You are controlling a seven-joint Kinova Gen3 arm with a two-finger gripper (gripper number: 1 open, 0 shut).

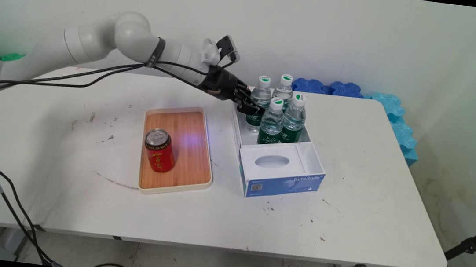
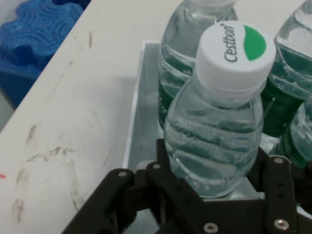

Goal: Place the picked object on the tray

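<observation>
Main view showed us the gripper [image 1: 250,105] at the upper middle of the frame, low at the left rear corner of a white box [image 1: 302,151] on the worktop [image 1: 368,200]. Four water bottles [image 1: 271,121] stood upright in the rear part of this box, and the gripper was at the left rear bottle [image 1: 260,98]. In the hand view this bottle [image 2: 214,131] filled the centre of the frame, directly ahead of the gripper [image 2: 214,195], with its long axis upright and its white and green cap [image 2: 235,51] above the linkage. We saw the jaws spread, one at each side of the bottle's lower body, very near or touching it; we judged them not yet clenched on it, though contact was hard to confirm. The other bottles stood just beside it, to the right and behind in the hand view. Left of the box in the main view lay a wooden tray [image 1: 180,180] with an upright red can [image 1: 159,150] on it, well apart from the gripper.
</observation>
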